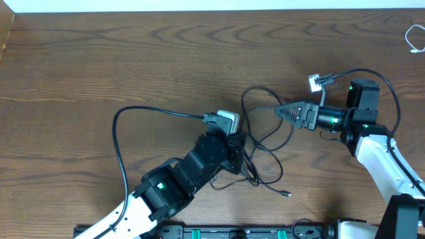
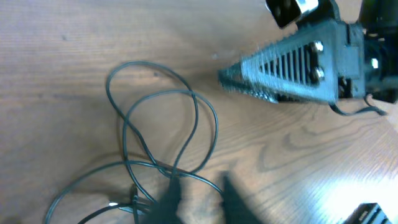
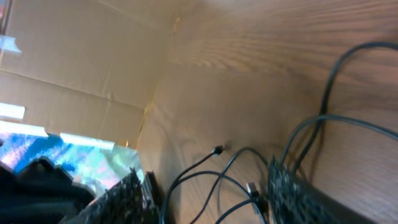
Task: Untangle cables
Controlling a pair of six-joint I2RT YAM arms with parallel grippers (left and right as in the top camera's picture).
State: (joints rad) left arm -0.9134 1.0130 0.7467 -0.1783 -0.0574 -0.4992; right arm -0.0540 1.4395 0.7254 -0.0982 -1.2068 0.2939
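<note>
Presently listed, largest first: wooden table (image 1: 99, 60), bearing all items. Left arm (image 1: 166, 189), reaching in from the near left edge; right arm (image 1: 372, 143), reaching in from the right. Both converge on the middle, which reads as a two-sided approach, so that one side can pin a strand while the other draws a loop clear. Black cables (image 1: 262, 143): several thin strands in overlapping loops, lying flat at the table's centre between the two arms, not yet separated; the knot is thickest just beside the left arm's tip. White cord (image 1: 415, 36): small coil at the far right edge, well apart from the tangle and from both arms, seemingly out of the work for now. Right gripper (image 3: 205, 177): jaws standing wide apart, well above the table at the tangle's upper right, strands lying between them but none clamped. Left gripper (image 2: 200, 196): jaws narrowly apart, a strand crossing just at the fingers (image 2: 173, 193); whether it touches them cannot be told, and nothing appears pinched. Plug end (image 1: 286, 194): loose, at the tangle's lower edge.
</note>
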